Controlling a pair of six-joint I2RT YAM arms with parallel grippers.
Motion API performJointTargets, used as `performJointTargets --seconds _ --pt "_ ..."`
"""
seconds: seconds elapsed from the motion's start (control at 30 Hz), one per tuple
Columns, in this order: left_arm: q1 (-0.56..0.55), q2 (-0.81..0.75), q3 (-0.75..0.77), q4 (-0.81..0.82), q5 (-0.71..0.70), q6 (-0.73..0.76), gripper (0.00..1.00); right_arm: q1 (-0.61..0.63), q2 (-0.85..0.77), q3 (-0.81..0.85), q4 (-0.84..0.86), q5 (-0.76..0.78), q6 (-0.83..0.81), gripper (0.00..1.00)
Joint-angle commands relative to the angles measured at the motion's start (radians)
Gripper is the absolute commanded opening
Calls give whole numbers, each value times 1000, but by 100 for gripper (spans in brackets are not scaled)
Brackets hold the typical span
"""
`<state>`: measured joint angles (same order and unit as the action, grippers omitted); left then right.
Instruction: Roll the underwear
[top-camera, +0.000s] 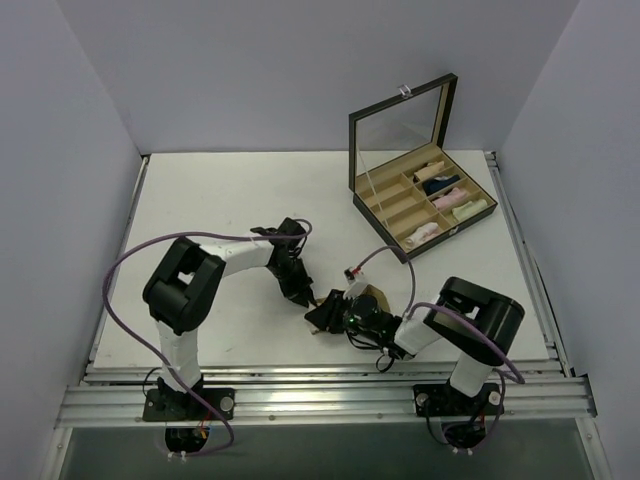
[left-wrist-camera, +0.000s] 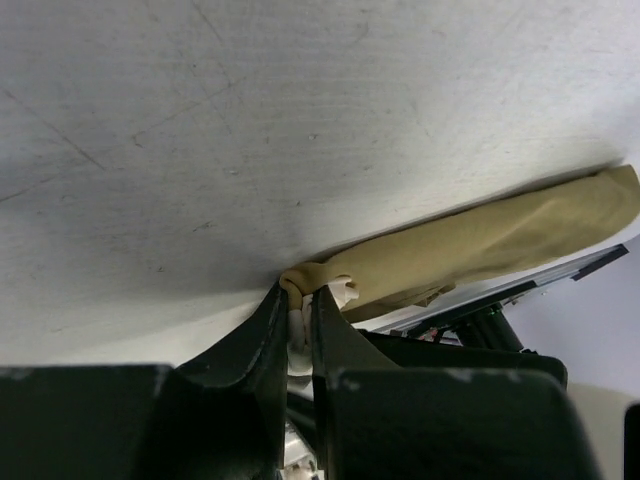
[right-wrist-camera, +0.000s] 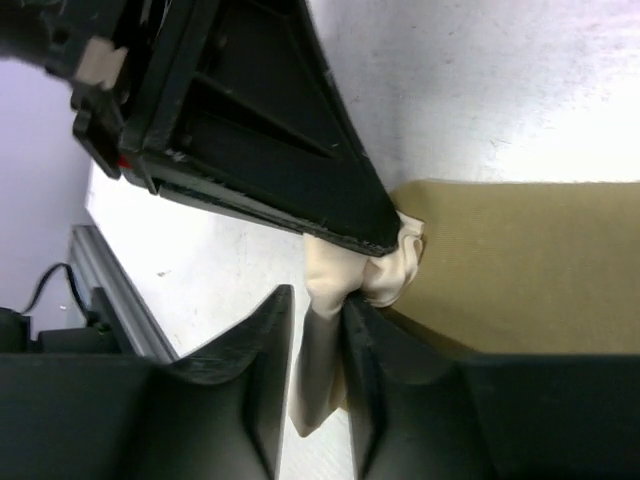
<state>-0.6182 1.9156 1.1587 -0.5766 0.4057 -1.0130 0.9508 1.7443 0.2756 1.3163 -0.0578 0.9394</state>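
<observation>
I am looking down on a white table (top-camera: 220, 200) boxed in by plain pale walls (top-camera: 300, 70) at the back and on both sides. The light is even. An aluminium rail (top-camera: 330, 395) runs along the table's near edge and carries both arm bases. Close up, the tabletop is matte, with fine scratches and small specks.

My landmark is the dark organizer box (top-camera: 378, 222), which stands toward the far right of the table. Its clear lid is propped upright, and small cloth rolls (top-camera: 440, 186) lie in its compartments.

The tan underwear (left-wrist-camera: 480, 245) lies on the table on the near side of the box, to its left and well apart from it, where the two arms meet. From the left wrist it looks like a long, loosely rolled strip stretching away to the right.

The left end effector (left-wrist-camera: 300, 293), farther left of the box than the right one, has its fingers pressed nearly together and pinches one end of the tan underwear where a paler band shows.

The right end effector (right-wrist-camera: 318, 300) sits just beside it, on the side away from the box. Its fingers stand slightly apart around the pale band, which hangs between them. I cannot tell whether they are gripping it.
</observation>
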Motion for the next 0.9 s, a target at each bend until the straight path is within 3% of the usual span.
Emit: performJointTargets --seconds 0.0,0.2,0.4,0.5,0.87 --pt "-14 88 61 -247 -69 82 3 11 -69 55 -446 61 -142 29" --pt "-17 99 124 -354 -185 94 2 86 -279 194 -860 261 -281 37" --pt "-26 129 219 -451 -271 108 2 210 -293 373 -1078 435 -341 41" --pt "-35 141 246 -465 -286 103 2 255 -260 450 -1134 516 -361 41" --pt "-58 157 269 -482 -321 102 2 362 -95 593 -1171 572 -412 41"
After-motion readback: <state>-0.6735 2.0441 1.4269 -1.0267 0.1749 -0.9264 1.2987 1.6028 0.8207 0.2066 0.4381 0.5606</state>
